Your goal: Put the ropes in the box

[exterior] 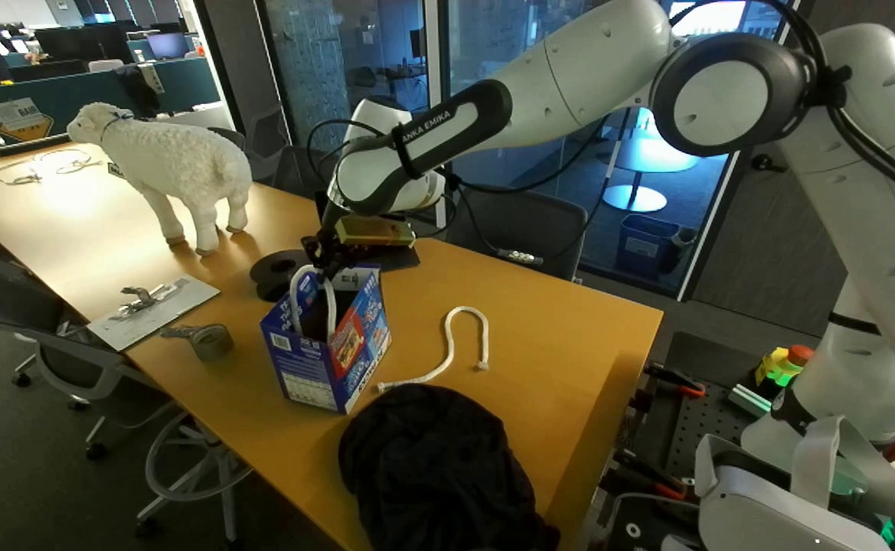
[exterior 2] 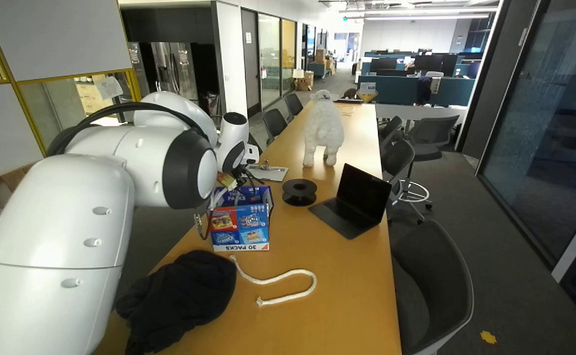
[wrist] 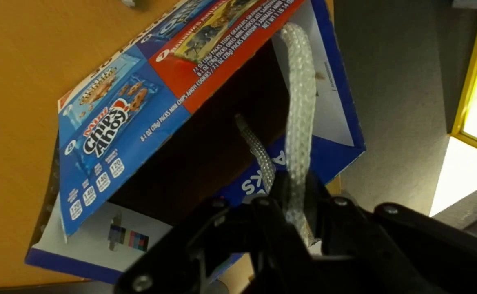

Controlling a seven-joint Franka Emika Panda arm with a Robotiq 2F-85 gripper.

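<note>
Clasping white rope (wrist: 301, 102) in claw (wrist: 297, 192), dangling strands into box (exterior: 309, 373) just below; noting loose rope (exterior: 449, 342) on table (exterior: 569, 329), lower than claw, towards arm's base (exterior: 837, 383). Ideally lowering straight down, tucking upper bend inside walls before letting go.

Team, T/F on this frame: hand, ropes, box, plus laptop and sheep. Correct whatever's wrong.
1. The black robot hand grips a white braided rope above the blue printed cardboard box. True.
2. Every rope is fully in the box. False: a second white rope lies on the tan table, near the crumpled black fabric bundle.
3. The thin black laptop stands open. True.
4. The box's top is closed. False: it is open, and the gripped rope runs down into it.
5. The white woolly sheep figure stands upright on the table. True.
</note>
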